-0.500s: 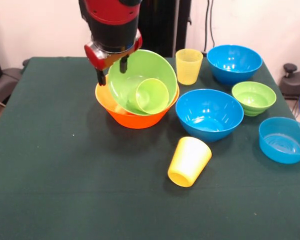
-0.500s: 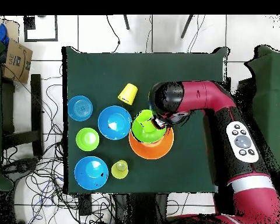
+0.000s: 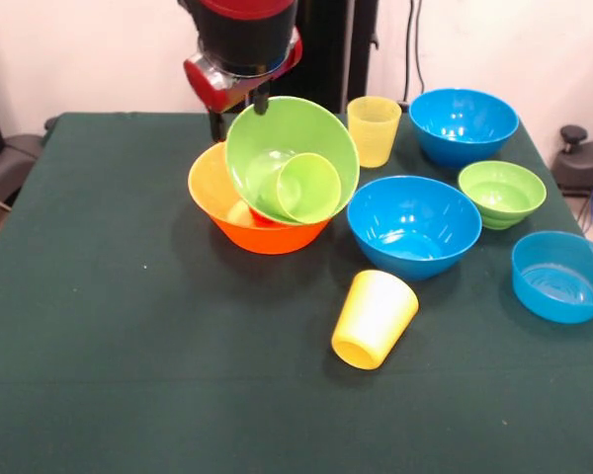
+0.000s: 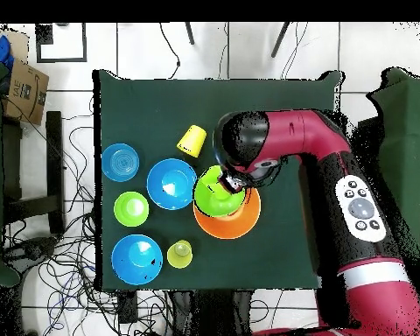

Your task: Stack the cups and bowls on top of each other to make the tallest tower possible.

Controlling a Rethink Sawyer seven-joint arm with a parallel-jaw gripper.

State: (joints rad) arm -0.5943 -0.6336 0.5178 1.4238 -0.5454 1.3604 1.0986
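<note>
My gripper (image 3: 239, 111) is wide open at the far rim of the large lime green bowl (image 3: 277, 138), which is steeply tilted, mouth toward the camera, inside the large orange bowl (image 3: 215, 190). A lime green cup (image 3: 308, 188) lies on its side inside the green bowl. From overhead, the gripper (image 4: 234, 184) is over the green bowl (image 4: 210, 196) and the orange bowl (image 4: 241, 224). A bright yellow cup (image 3: 374, 318) lies on its side at the front. A paler yellow cup (image 3: 373, 128) stands upright at the back. The red cup is hidden.
Two medium blue bowls (image 3: 413, 225) (image 3: 463, 123), a small green bowl (image 3: 501, 193) and a small shallow blue bowl (image 3: 561, 276) stand upright at the right of the green table (image 3: 99, 326). Cables and a cardboard box (image 4: 24, 87) lie on the floor.
My gripper has moved up and to the right in the front view. The green bowl and the cup inside shifted right and tilted more.
</note>
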